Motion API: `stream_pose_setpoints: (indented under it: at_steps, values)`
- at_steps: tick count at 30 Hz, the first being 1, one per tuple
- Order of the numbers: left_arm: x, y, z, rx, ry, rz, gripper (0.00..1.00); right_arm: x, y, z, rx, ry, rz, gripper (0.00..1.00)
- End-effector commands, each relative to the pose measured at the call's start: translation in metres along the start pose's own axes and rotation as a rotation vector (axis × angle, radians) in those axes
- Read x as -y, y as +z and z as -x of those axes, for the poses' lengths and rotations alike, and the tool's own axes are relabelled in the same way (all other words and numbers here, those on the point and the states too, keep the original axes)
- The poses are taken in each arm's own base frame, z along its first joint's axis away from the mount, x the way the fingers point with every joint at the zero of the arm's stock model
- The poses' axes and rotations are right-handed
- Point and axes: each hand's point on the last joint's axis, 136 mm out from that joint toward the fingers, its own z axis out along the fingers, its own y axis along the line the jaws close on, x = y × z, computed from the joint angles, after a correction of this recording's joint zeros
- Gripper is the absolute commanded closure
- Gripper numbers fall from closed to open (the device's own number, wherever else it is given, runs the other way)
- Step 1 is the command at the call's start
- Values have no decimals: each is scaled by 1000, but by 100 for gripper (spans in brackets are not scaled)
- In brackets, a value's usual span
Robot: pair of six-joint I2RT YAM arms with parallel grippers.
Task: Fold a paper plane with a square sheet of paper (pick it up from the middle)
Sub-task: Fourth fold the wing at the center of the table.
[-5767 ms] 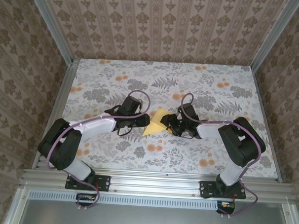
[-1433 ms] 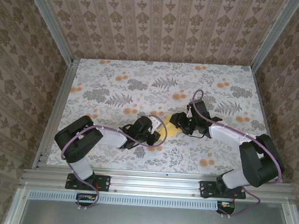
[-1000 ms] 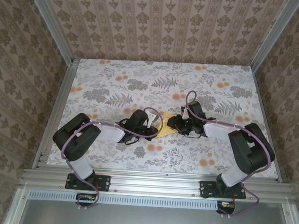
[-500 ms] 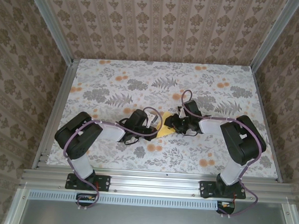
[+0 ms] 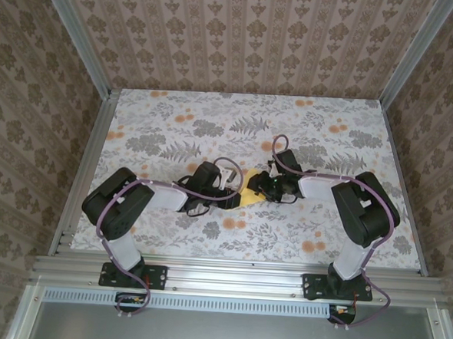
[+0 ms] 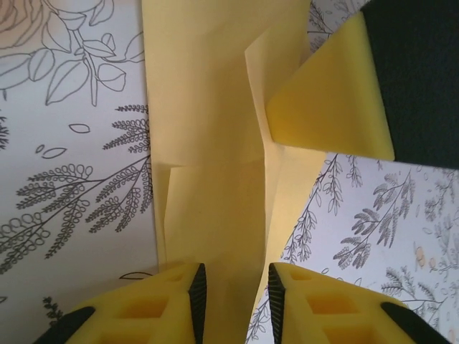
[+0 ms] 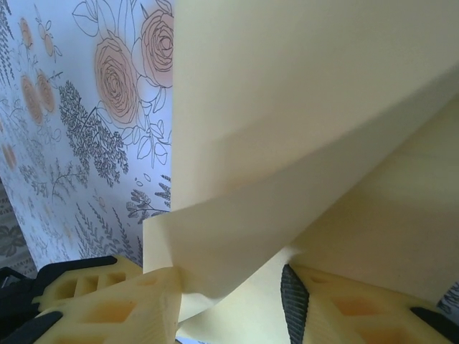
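Your left gripper sits barely open, straddling the half-folded yellow paper, which lies flat mid-table. Your right gripper has a raised flap between its fingers, but honestly can't tell if it's pinching.

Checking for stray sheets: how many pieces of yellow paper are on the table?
1. The partly folded pale-yellow paper sheet lies on the floral-print table, between the left gripper and right gripper; they cover part of it, so a scrap could be hidden.
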Motion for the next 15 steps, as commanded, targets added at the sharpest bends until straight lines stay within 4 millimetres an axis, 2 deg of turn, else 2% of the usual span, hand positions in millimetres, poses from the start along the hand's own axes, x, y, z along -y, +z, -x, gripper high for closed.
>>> stream_pose_setpoints:
  at_steps: [1,9,15]
  values:
    - [0,-5,8,2,-39,-1,66,36,9,-11,-31,46,-141,53]
    - [5,-1,19,22,-68,-26,64,48,12,-16,-39,87,-190,45]
    - [6,2,23,27,-90,-41,63,64,12,-20,-51,113,-273,44]
